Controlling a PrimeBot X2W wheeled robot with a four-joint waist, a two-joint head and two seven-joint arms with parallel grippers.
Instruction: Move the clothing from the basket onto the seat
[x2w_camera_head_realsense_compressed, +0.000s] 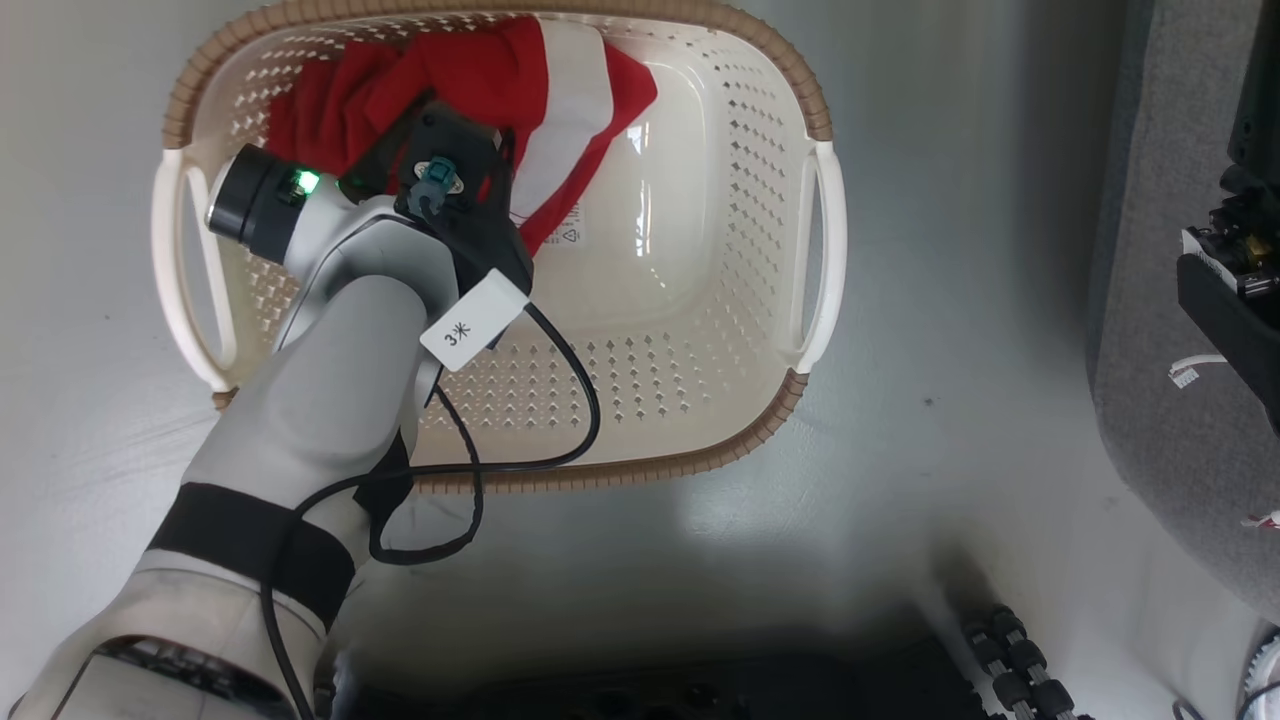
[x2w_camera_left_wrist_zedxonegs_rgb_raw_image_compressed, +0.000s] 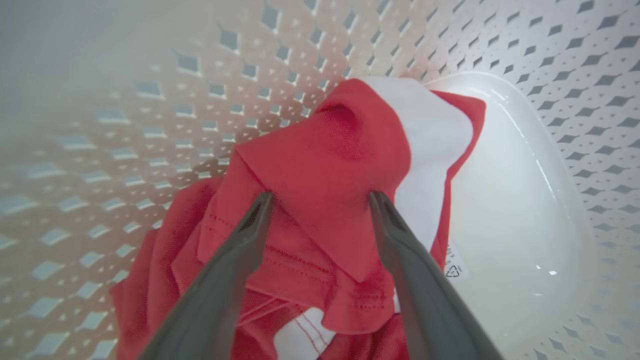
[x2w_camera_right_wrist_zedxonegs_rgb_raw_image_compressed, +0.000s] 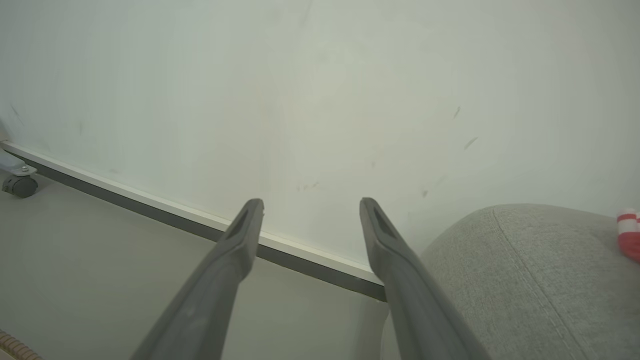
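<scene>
The clothing (x2w_camera_head_realsense_compressed: 480, 70), red with a white panel, lies bunched in the far left corner of the cream basket (x2w_camera_head_realsense_compressed: 640, 472). My left arm (x2w_camera_head_realsense_compressed: 340, 330) reaches down into the basket over it. In the left wrist view my left gripper (x2w_camera_left_wrist_zedxonegs_rgb_raw_image_compressed: 320, 200) is open, its two fingers straddling a raised red fold of the clothing (x2w_camera_left_wrist_zedxonegs_rgb_raw_image_compressed: 325, 150) and touching the fabric. My right gripper (x2w_camera_right_wrist_zedxonegs_rgb_raw_image_compressed: 310, 205) is open and holds nothing, pointing at the white wall beside the grey seat (x2w_camera_right_wrist_zedxonegs_rgb_raw_image_compressed: 525, 270). A bit of red and white striped fabric (x2w_camera_right_wrist_zedxonegs_rgb_raw_image_compressed: 630, 235) rests on the seat.
The basket stands on a pale floor, and its right half is bare plastic (x2w_camera_head_realsense_compressed: 680, 300). The grey seat (x2w_camera_head_realsense_compressed: 1150, 300) runs along the right edge, with my right arm's dark body (x2w_camera_head_realsense_compressed: 1230, 270) above it. A white wall, a baseboard (x2w_camera_right_wrist_zedxonegs_rgb_raw_image_compressed: 150, 210) and a caster (x2w_camera_right_wrist_zedxonegs_rgb_raw_image_compressed: 17, 185) are beyond.
</scene>
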